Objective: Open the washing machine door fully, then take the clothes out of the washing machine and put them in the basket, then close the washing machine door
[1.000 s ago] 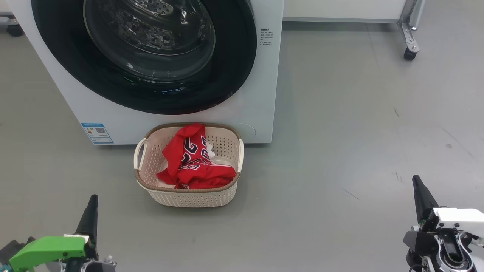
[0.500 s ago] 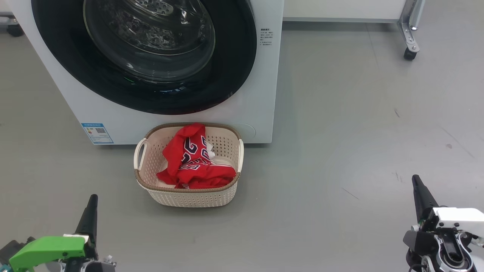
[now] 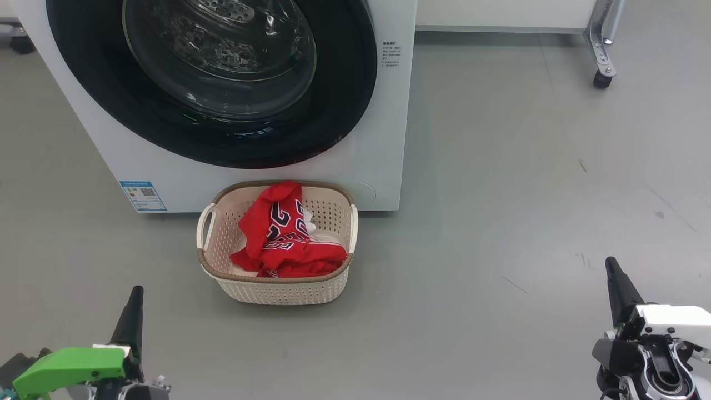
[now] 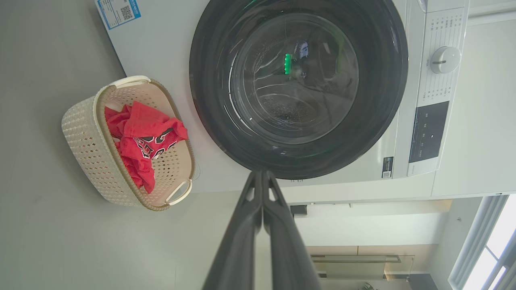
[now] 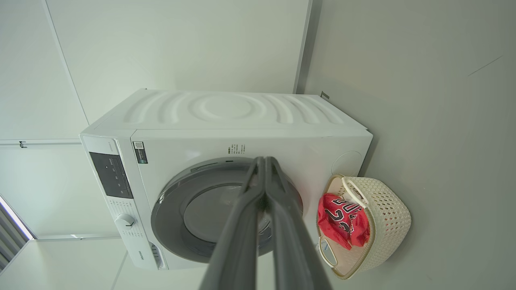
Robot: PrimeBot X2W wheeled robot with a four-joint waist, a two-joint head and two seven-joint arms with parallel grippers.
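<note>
The washing machine door (image 3: 219,61) appears shut against the washing machine (image 3: 383,139), ahead of both pincers. The clothes (image 3: 283,239) are heaped in the basket (image 3: 278,291), ahead and between the two. The closing step looks done; a seated latch is best confirmed by sight, with no extra push. The left pincer (image 3: 135,297) and right pincer (image 3: 614,269) are pressed together, with nothing held or touched.

Nothing here reads cleanly for me. The clothes (image 3: 289,244) carry navy, white-edged lettering, too crumpled to make out. On the washing machine (image 3: 383,144), a blue label (image 3: 142,195) shows a QR code, and the small print (image 3: 390,55) near its right edge is too fine.
</note>
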